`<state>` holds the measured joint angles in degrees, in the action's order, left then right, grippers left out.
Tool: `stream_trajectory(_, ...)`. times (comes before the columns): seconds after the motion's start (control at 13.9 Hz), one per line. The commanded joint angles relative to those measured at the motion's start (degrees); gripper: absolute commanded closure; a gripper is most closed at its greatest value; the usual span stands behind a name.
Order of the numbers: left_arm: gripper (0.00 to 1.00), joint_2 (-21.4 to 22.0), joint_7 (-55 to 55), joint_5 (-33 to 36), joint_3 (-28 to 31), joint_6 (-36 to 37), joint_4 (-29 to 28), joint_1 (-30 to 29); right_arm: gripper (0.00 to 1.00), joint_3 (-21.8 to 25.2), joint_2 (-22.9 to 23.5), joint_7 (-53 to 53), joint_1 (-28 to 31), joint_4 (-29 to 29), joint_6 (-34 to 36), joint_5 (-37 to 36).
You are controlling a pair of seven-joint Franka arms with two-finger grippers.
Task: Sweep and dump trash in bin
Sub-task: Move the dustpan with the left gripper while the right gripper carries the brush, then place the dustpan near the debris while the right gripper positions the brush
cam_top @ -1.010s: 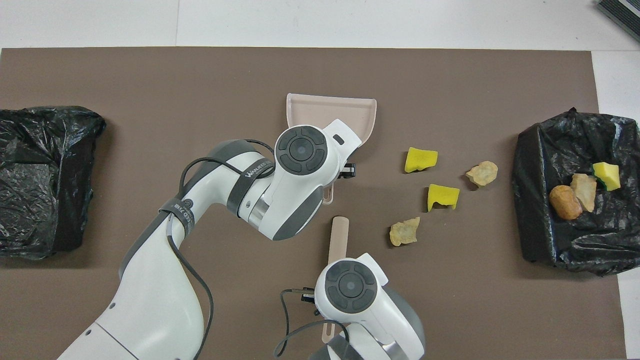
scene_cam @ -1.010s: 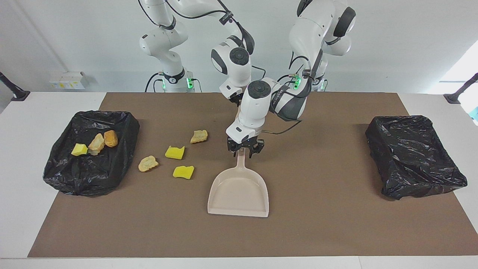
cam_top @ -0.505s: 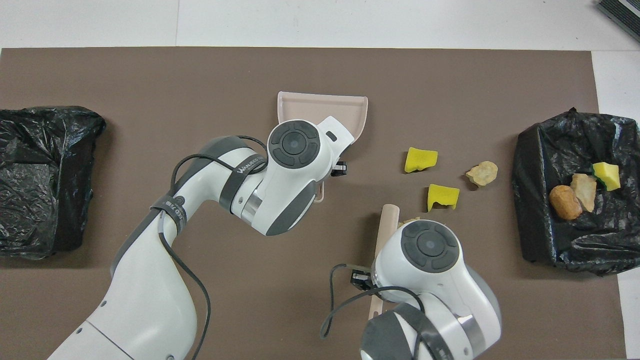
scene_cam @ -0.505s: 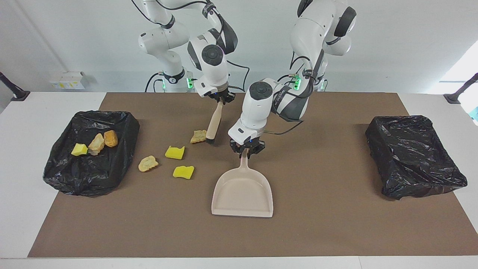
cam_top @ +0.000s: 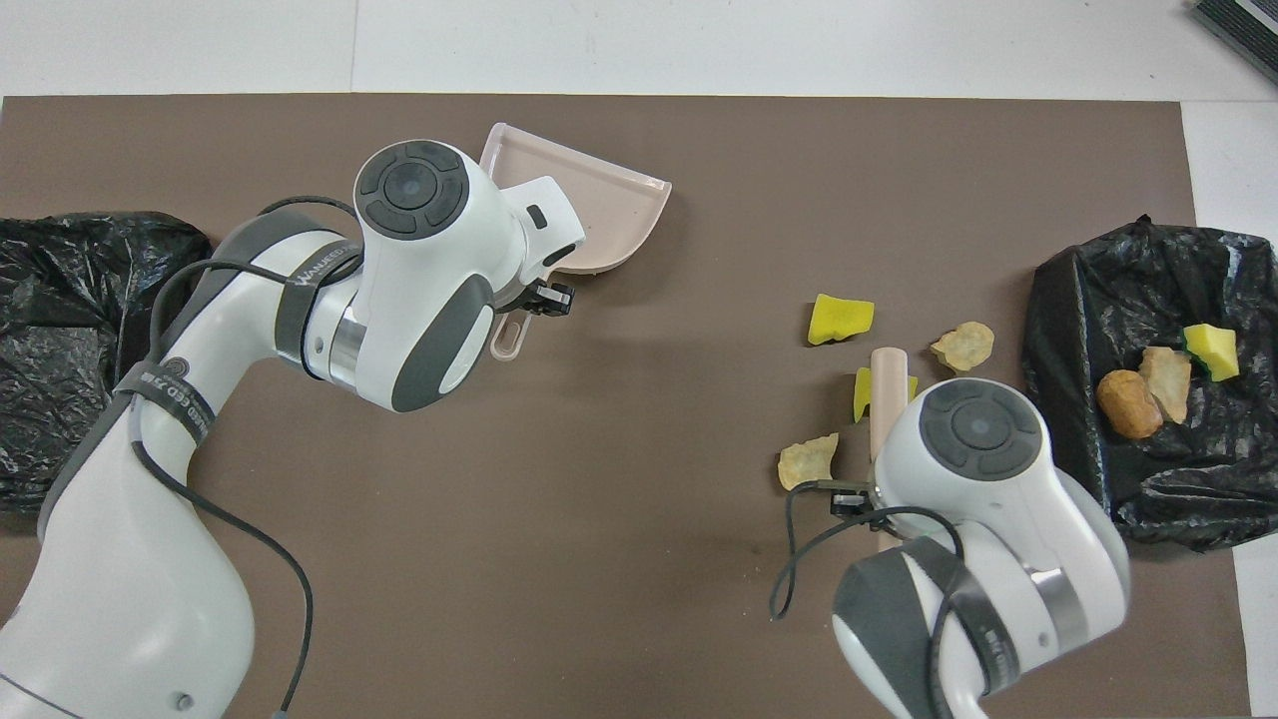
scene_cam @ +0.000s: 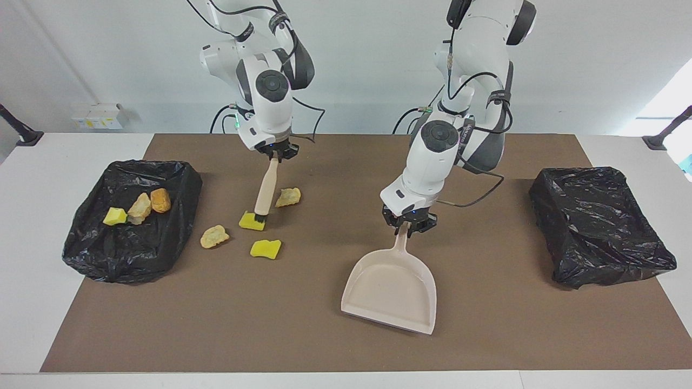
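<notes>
On the brown-matted counter (scene_cam: 486,346), the right end effector (scene_cam: 275,153), pinching a brush (scene_cam: 264,192), has swung to the four loose trash pieces (scene_cam: 260,249), while the left end effector (scene_cam: 409,225), clamped on the dustpan (scene_cam: 390,292), has carried it away, so sweeping seems imminent.

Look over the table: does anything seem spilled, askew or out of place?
Yes. Four trash pieces lie loose on the mat beside the bin that holds three. The dustpan, held by the left gripper, sits apart from them, nearer the empty bin.
</notes>
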<state>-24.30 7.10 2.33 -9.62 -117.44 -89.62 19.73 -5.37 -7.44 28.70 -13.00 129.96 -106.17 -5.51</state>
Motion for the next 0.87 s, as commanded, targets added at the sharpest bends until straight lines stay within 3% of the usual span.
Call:
stream_trajectory(0.0,1.0,2.1,-6.6,0.4,-0.2,1.7,-1.1,-1.2,1.0,-0.6,2.0,-11.4,8.7,-0.7,-4.1,-3.6)
stream_trajectory(0.29,1.0,5.2,-31.0,-1.6,-0.5,7.8,-1.1,-7.0,1.0,-0.6,4.8,-24.0,18.1,-0.7,-13.2,-9.8)
stream_trajectory(0.58,1.0,7.4,-57.9,-2.8,-0.4,15.0,-1.2,-10.3,1.0,-0.8,8.0,-23.9,18.4,-1.5,-15.3,-13.4)
stream_trajectory(0.79,1.0,9.7,-65.4,-2.7,-0.3,15.1,-5.0,-9.5,1.0,-1.0,8.8,-25.4,17.8,-1.1,-14.9,-14.2)
